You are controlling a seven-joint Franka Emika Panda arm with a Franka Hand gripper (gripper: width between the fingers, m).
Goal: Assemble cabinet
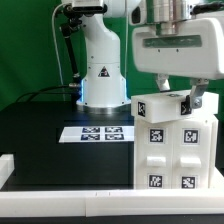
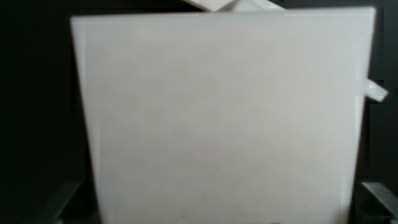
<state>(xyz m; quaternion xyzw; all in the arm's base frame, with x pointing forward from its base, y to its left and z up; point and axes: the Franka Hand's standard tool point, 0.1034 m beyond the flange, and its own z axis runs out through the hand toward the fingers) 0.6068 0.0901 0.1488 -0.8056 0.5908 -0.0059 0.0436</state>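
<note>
Fingers: our fingers [image 1: 187,99] hang straight down over the top of the cabinet [image 1: 176,140], one dark pad [image 1: 196,99] showing at the top edge on the exterior view's right
Fingers, state: they stand well apart, but we cannot tell whether they press the cabinet; the exterior view shows only the tips meeting the top edge, and the wrist view shows dark finger stubs [image 2: 381,198] low at both sides of the white face
Cabinet, place: it stands on the black tabletop [image 1: 40,130] at the exterior view's right, close to the camera, directly under the wrist
Cabinet, long axis: upright, we judge; taller than wide in the exterior view, and in the wrist view a plain white panel [image 2: 210,120] fills nearly the whole picture
Cabinet, faces: square coded tags [image 1: 156,132] on the front and on the side
Key relation: the cabinet lies straight below the fingers; we cannot tell whether they have already closed across its top, so the move turns on the fingers straddling that edge squarely
Small part: a white piece [image 2: 235,6] peeks past the far edge of the panel; we cannot tell what it is
Further out: the marker board [image 1: 97,133] lies flat mid-tabletop, apart from the cabinet, before the arm's base [image 1: 103,80]
Risk: a tall box gripped high could tip
</note>
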